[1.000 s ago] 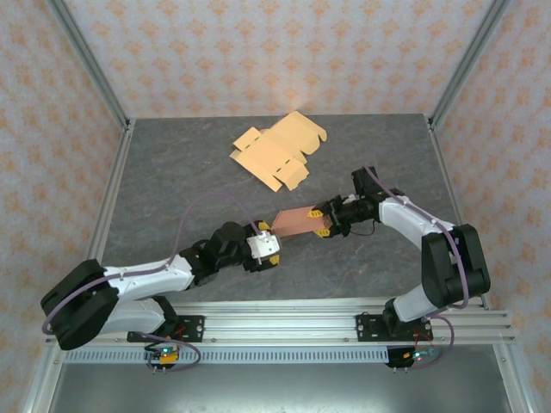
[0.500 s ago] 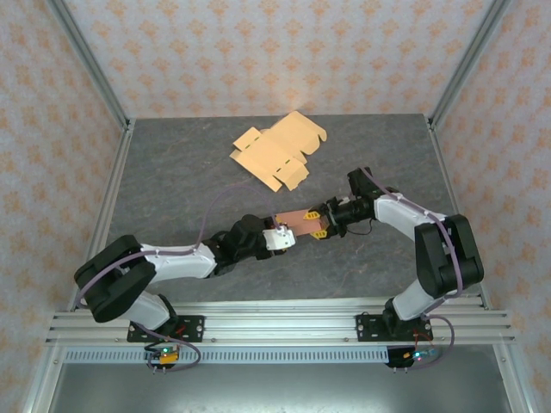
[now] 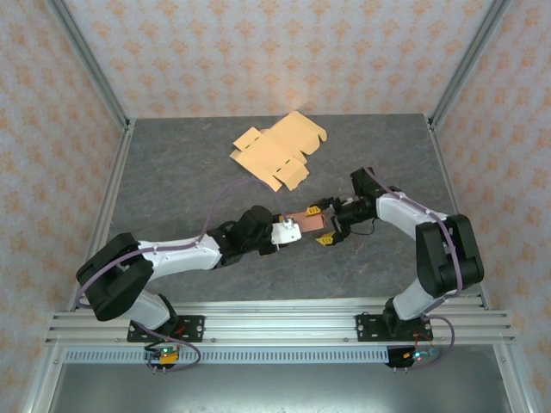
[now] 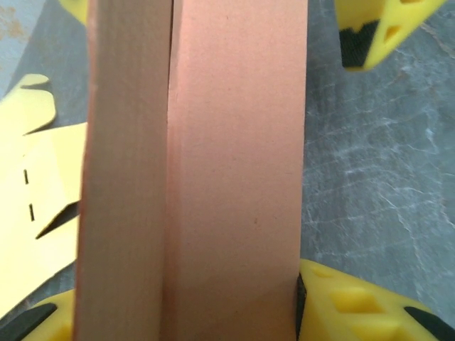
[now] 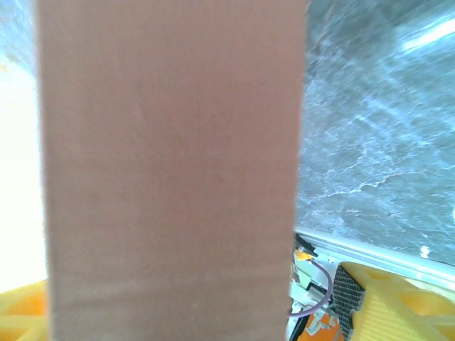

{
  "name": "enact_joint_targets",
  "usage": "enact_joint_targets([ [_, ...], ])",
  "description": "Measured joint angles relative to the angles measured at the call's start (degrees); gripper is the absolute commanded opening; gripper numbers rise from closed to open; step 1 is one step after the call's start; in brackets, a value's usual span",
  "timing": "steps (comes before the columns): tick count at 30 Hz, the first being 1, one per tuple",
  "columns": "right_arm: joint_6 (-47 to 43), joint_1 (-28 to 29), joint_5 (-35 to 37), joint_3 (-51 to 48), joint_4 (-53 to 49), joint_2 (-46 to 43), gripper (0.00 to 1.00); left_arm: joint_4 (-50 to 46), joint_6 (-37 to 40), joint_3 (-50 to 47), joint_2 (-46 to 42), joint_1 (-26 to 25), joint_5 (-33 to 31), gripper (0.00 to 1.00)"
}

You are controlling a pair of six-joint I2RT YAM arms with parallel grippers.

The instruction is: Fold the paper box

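open tabletop [image 3: 164, 181] left of flat cardboard [image 3: 277, 153]

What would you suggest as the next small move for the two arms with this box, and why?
Probably draw the right hand straight back off the brown box. Its front yellow finger stands clear of the box's side, while the left hand has its fingers pressed against both edges, so the left hand appears to carry it alone.
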Motion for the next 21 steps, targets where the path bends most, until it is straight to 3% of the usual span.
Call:
enact_joint_targets([
  [12, -7.6, -5.2, 5.8, 2.7, -11.2, -6.1, 0.85, -28.2, -4.5, 13.6, 0.4, 1.1, 3.6, 0.42],
  [16, -11.3, -6.3, 9.8, 5.7, -14.6, -6.1, 0.77, -34.6, -4.5, 17.8, 3.7, 2.8, 6.3, 0.42],
  [21, -21.1, -6.1, 15.9, 6.9, -14.6, -9.6, 0.47, -38.6, -3.4, 23.4, 7.9, 4.1, 8.5, 0.42],
])
